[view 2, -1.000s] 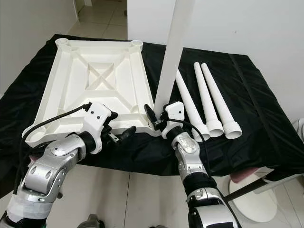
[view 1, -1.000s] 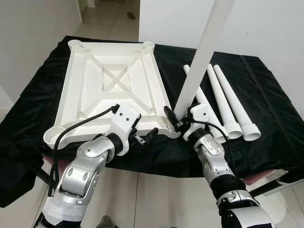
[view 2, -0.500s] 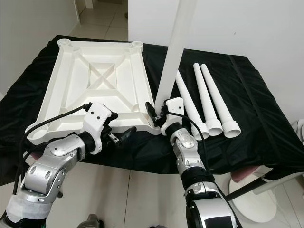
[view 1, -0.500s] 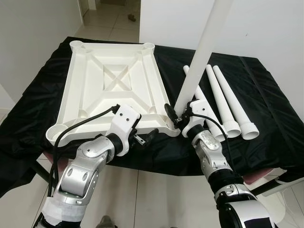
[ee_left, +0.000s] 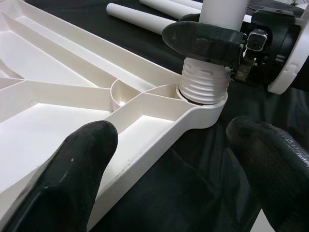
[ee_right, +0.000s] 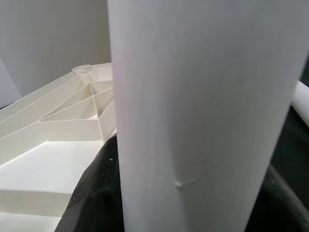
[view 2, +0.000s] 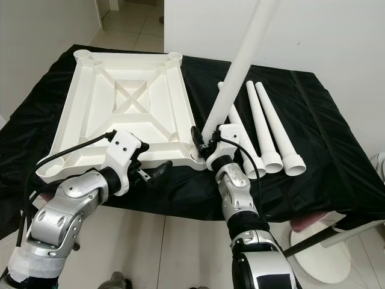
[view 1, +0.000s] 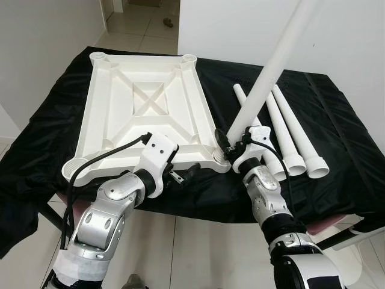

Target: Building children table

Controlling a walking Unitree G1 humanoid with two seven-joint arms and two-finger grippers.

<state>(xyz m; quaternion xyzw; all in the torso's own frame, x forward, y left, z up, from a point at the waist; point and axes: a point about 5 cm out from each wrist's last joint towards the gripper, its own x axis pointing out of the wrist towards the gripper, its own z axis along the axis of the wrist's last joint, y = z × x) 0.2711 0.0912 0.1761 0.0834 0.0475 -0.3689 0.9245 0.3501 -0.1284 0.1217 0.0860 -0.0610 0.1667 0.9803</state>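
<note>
Basically, the white plastic tabletop (view 1: pixel 144 114) lies upside down on the black cloth (view 1: pixel 337 150), ribs and corner sockets facing up so the legs can be screwed in from above. Landmark is the tabletop's near-right corner socket (ee_left: pixel 205 104): right gripper (view 1: pixel 233 146) sits directly above it, fingers clamped round the white table leg (view 1: pixel 264 81) just above its threaded end (ee_left: pixel 205 82). In the left wrist view the threads are partly in the socket, several rings exposed, so the leg looks started, not seated. The leg leans away from the socket toward the robot's right instead of standing straight up; likely it is still being worked into the thread, and that tilt risks cross-threading. Left gripper (view 1: pixel 180 174) hangs just off the tabletop's near edge, to the left of that socket, fingers spread wide and gripping nothing, one finger (ee_left: pixel 79 164) over the rim side and the other over the cloth; seems parked there to brace the tabletop against twisting, though contact with the rim can't be confirmed. Three spare legs (view 1: pixel 289 132) lie side by side on the cloth to the right of the socket, wide threaded ends pointing toward the robot, close by for the remaining corners. Other three sockets look empty, so this is the first of four legs, early in the build.
</note>
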